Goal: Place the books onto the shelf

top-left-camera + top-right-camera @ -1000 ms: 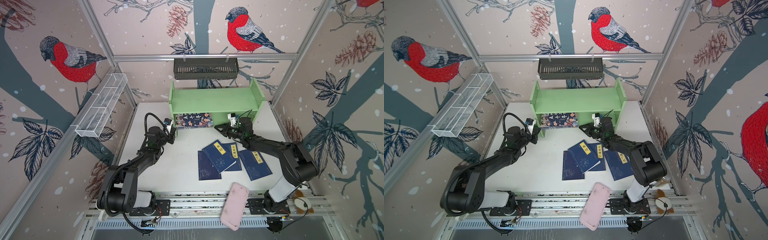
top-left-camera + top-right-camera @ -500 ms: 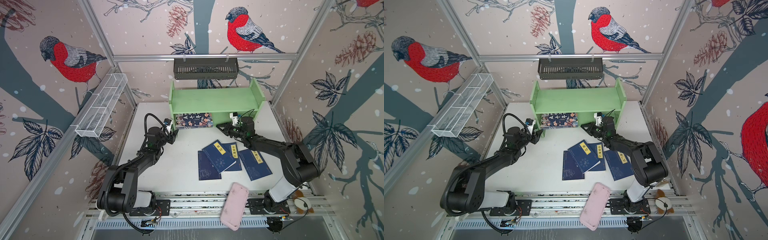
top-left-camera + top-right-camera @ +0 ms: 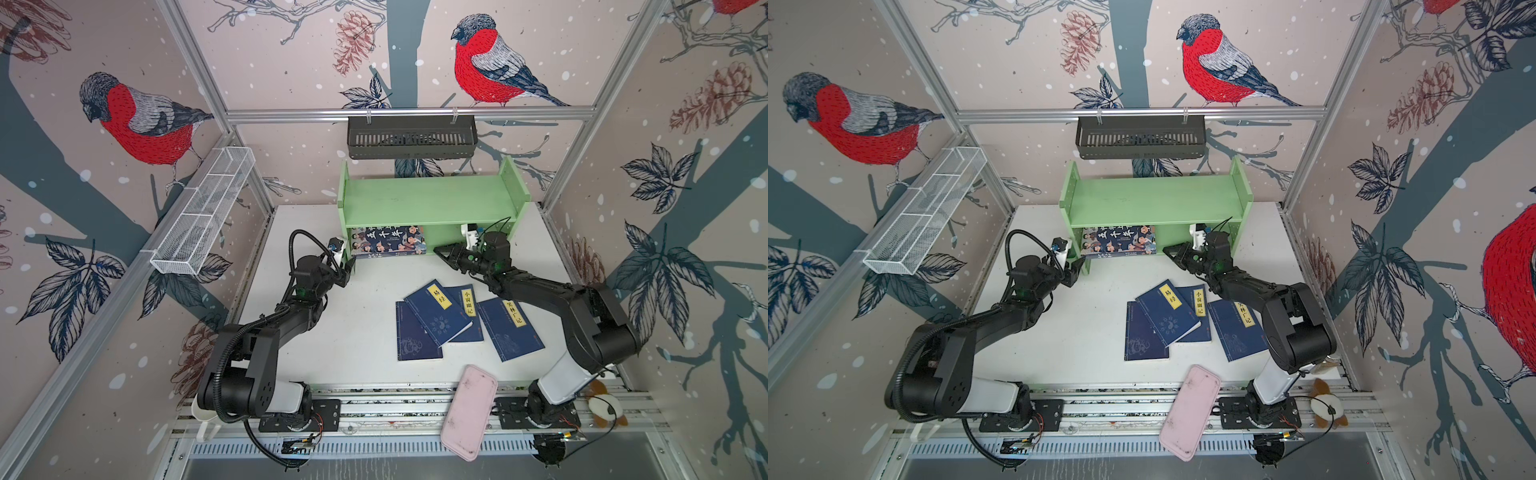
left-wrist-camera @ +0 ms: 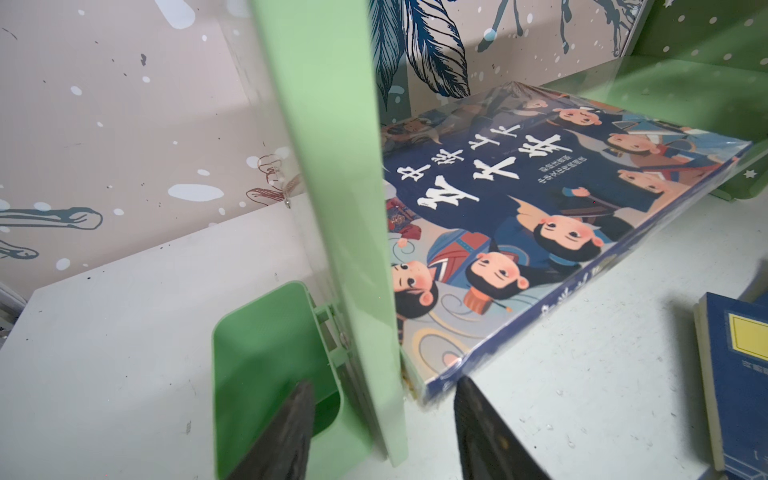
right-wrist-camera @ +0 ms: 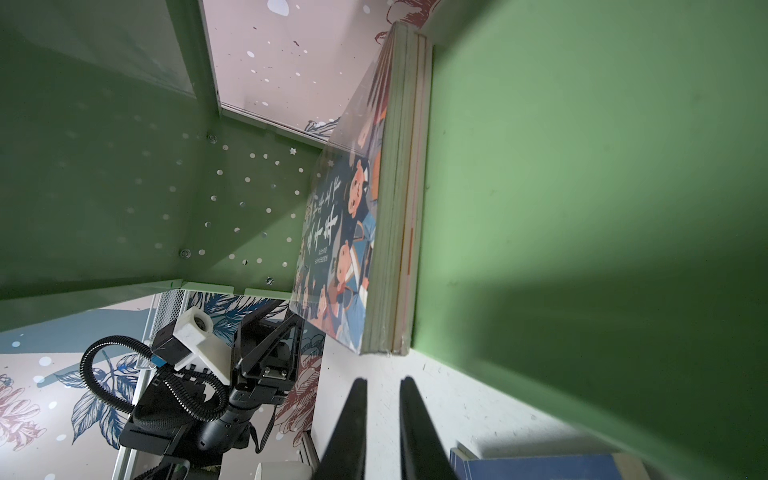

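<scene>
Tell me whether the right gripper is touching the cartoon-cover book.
Apart. The right wrist view shows bare table between the right gripper and the cartoon-cover book.

Left claw (image 4: 384,382) now wide, seemingly empty.

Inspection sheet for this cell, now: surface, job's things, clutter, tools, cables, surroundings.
Surface: white table, no spills seen.
Job's things: cartoon book flat on lower tier of shelf, left end; four blue books on table, unshelved.
Clutter: pink case across front rail; plush toy by right base.
Tools: left tool open, empty, at shelf's left panel; right tool slightly open, empty, near lower tier.
Cables: hose loops above left wrist; thin wire arcs off right wrist.
Surroundings: black basket and wire basket hang on frame; bird-print walls.
</scene>
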Controlling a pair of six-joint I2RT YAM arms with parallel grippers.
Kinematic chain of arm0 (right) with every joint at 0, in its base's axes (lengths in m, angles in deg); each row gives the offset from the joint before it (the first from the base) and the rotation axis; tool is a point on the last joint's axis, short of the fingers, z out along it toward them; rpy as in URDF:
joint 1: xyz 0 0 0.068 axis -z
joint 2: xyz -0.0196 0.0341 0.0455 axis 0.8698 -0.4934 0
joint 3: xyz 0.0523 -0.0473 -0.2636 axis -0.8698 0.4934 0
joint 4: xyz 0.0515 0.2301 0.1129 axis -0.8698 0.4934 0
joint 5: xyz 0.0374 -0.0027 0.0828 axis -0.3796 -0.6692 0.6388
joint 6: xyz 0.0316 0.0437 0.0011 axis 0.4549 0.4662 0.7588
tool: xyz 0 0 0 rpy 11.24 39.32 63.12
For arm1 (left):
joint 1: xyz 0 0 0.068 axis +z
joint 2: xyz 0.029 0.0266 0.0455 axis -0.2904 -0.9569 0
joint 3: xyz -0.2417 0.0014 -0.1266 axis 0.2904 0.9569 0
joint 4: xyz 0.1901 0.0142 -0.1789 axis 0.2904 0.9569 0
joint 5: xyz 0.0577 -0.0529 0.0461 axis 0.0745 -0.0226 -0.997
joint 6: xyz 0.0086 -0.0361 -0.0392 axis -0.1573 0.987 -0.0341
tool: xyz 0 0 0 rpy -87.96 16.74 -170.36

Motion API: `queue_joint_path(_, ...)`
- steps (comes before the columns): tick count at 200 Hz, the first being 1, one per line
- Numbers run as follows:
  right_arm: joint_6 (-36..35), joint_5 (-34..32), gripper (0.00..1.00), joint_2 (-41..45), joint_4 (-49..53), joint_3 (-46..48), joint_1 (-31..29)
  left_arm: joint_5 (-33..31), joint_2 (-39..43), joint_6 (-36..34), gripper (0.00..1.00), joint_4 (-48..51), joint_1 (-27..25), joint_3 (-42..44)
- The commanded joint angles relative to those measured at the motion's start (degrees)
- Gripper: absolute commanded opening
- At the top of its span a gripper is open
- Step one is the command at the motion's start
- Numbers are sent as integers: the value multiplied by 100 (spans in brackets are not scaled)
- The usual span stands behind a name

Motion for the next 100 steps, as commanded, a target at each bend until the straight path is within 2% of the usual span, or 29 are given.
queue_joint_path(1,-78,65,17,-19,-69,-64,2,-11,-33,-38,50,-556,8,14)
queue_joint_path(100,-51,60,17,-137,-93,-186,17,3,-10,-55,27,-558,8,49)
